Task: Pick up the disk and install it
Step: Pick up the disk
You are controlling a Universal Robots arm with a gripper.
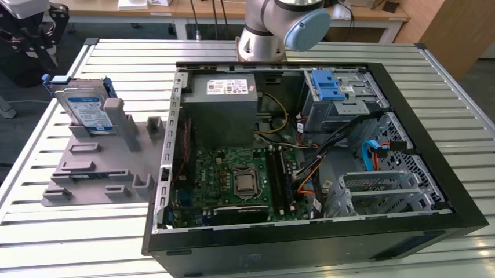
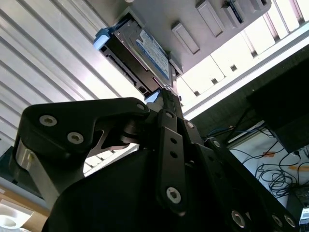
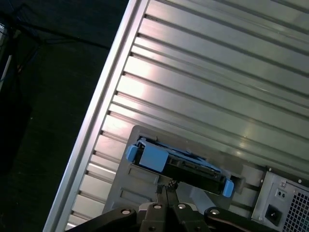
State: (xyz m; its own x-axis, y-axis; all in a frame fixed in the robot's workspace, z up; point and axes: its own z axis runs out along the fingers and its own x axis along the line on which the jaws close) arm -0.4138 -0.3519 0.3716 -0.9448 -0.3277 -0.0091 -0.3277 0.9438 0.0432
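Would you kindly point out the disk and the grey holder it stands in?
the disk (image 1: 85, 111), exterior view, on its labelled face.
the grey holder (image 1: 101, 156), exterior view, on its flat base.

Stands clear above the upright silver-grey, blue-railed hard drive (image 1: 83, 110) and over the slatted metal desk (image 1: 50, 139) beside it; narrows toward the exterior view's right against grey holder posts (image 1: 115, 113) and the black computer case (image 1: 309, 246).

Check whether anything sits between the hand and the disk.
Nothing visible does. In the first wrist view the hand points at the disk from close by, with nothing between them. The disk stands on edge in the grey holder.
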